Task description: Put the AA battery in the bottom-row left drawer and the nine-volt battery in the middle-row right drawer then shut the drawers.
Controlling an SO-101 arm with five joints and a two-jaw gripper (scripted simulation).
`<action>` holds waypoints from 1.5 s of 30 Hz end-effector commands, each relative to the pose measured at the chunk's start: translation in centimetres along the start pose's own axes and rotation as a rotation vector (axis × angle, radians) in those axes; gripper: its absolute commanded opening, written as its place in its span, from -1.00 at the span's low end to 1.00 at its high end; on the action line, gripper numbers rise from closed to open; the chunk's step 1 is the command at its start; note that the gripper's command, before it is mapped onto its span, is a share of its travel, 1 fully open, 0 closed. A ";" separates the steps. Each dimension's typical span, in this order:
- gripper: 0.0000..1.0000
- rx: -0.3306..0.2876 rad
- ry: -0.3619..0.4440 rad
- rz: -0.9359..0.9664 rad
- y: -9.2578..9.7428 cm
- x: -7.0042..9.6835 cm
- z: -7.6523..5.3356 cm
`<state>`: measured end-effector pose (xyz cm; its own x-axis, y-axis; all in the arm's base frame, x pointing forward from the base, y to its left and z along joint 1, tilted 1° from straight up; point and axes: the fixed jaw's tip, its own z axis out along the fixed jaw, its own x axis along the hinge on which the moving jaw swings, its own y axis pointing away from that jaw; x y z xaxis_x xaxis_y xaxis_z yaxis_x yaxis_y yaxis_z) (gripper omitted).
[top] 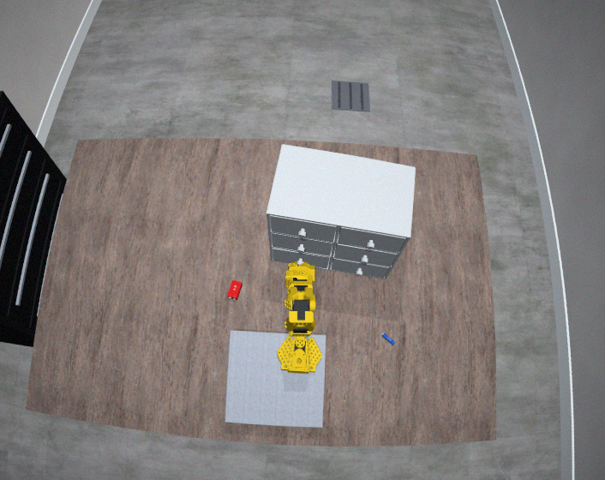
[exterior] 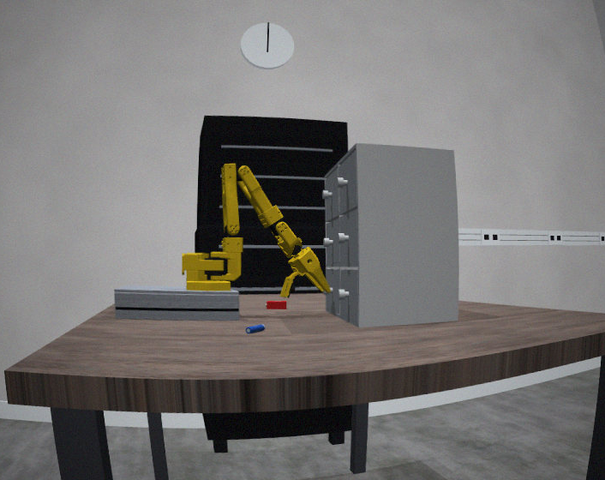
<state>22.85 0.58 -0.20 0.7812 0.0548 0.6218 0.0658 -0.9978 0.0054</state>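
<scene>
The yellow claw (exterior: 327, 290), open with one finger against the shut bottom-left drawer's front at its white knob (top: 299, 261), risks slipping off if moved obliquely, while the blue cylinder lies on the table well behind it.

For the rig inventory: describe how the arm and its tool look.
A small arm of bright yellow blocky links with perforated faces and black panels between segments. Its yellow tool has tapered, pointed fingers. No loose cables, labels or markings show. It stands on a flat grey slab.
</scene>
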 end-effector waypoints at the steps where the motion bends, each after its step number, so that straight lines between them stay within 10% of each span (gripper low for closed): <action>1: -0.89 0.001 0.002 0.001 0.0 0.0 0.0; 28: -0.57 0.001 0.002 0.001 0.0 0.0 0.0; 45: -0.57 0.001 0.001 0.031 0.0 0.3 -3.2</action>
<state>21.63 0.51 2.29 0.7747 0.0333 0.6314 0.0497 -0.9987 -0.0084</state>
